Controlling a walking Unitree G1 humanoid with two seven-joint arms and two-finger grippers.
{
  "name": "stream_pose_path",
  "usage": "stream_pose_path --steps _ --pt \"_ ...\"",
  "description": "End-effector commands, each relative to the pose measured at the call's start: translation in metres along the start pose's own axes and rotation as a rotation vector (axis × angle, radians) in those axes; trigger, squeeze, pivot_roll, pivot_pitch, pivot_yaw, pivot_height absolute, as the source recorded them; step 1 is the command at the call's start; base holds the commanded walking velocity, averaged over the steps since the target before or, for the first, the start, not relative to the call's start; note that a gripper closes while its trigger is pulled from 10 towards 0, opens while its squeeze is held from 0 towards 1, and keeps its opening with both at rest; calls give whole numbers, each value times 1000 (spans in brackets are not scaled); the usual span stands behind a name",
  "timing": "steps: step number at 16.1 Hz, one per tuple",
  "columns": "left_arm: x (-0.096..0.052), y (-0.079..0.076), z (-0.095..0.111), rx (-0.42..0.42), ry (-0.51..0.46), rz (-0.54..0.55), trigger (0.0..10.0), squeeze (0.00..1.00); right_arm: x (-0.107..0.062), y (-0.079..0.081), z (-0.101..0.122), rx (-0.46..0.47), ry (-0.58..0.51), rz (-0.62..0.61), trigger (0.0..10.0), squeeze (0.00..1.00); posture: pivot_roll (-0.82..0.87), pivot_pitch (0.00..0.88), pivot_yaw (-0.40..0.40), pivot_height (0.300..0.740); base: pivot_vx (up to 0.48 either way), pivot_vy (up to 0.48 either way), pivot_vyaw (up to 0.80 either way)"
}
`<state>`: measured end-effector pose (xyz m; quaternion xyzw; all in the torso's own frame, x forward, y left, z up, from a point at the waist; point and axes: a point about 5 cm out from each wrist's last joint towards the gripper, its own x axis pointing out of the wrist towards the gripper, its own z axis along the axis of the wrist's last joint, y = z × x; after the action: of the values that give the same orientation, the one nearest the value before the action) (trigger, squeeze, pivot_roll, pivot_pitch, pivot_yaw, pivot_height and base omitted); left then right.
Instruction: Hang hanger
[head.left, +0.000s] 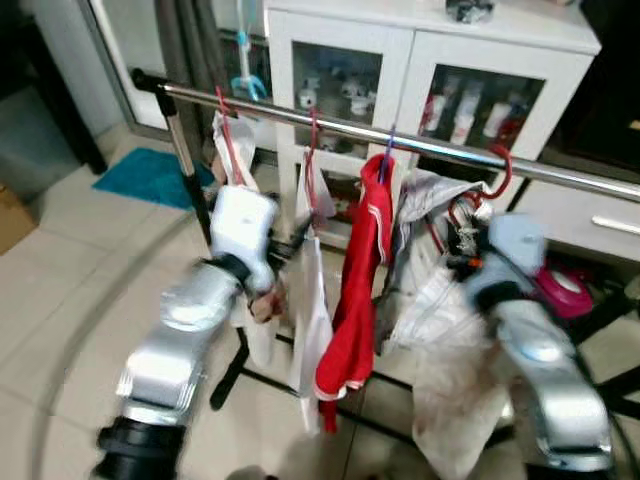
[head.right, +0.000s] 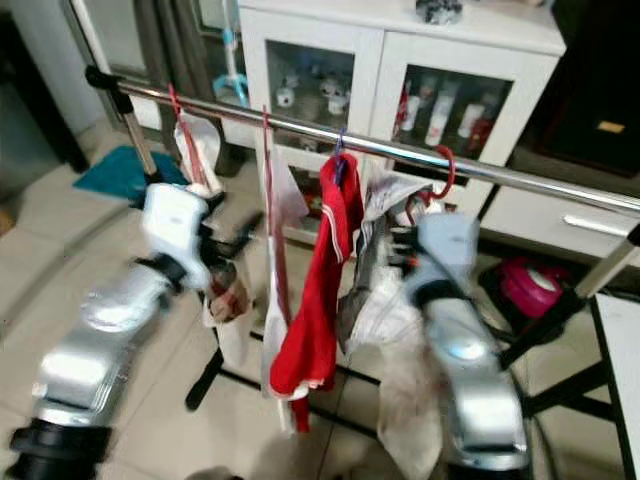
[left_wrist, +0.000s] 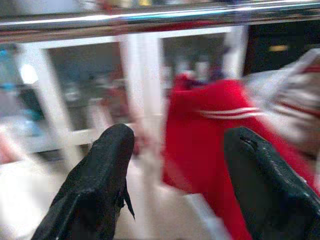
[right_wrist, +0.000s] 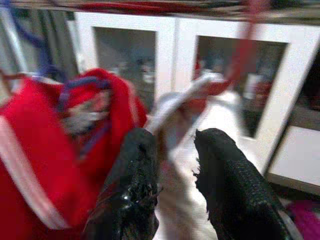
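Note:
A steel rail (head.left: 430, 140) runs across at chest height. On it hang several hangers: two red ones with white cloth (head.left: 313, 290), a blue one with a red garment (head.left: 360, 300), and a red hanger (head.left: 497, 172) whose hook sits over the rail, carrying a white patterned garment (head.left: 440, 330). My right gripper (right_wrist: 176, 135) is just below that hook, its fingers parted at the hanger's cloth-covered shoulder (right_wrist: 185, 97). Left of the red garment (left_wrist: 215, 130), my left gripper (left_wrist: 180, 135) is held open below the rail with nothing between its fingers.
A white glass-door cabinet (head.left: 430, 60) stands right behind the rail. The rack's post (head.left: 185, 160) and black foot are at the left. A teal mat (head.left: 150, 175) lies on the tiled floor, and a pink object (head.left: 565, 290) sits low at the right.

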<state>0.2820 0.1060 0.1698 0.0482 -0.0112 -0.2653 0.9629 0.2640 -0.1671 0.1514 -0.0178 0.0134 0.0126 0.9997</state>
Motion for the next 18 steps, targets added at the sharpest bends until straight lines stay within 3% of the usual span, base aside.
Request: stream_pose_path --steps 1,9,10,12,16,18 --pt "-3 3 1 10 -6 6 10000 0 -1 3 0 9 -5 15 10000 0 -5 41 -17 740 0 0 0" --pt "-6 -3 -5 -3 29 -36 10000 0 1 -6 4 -10 -13 12 10000 0 -14 41 -18 740 0 0 0" --pt "-8 -5 -5 -26 24 -82 10000 1000 0 -7 5 0 -9 24 10000 1000 -15 37 -19 740 0 0 0" --pt "-13 -7 -7 -1 22 -157 10000 1000 1 -8 6 -32 11 45 10000 1000 -17 30 -21 740 0 0 0" --pt "-23 5 -11 57 45 -199 10000 1000 8 -8 15 -70 30 98 10000 1000 -10 20 -27 740 0 0 0" --pt "-30 19 -10 89 62 -181 10000 1000 10 7 23 -70 31 224 10000 1000 -2 13 -29 740 0 0 0"
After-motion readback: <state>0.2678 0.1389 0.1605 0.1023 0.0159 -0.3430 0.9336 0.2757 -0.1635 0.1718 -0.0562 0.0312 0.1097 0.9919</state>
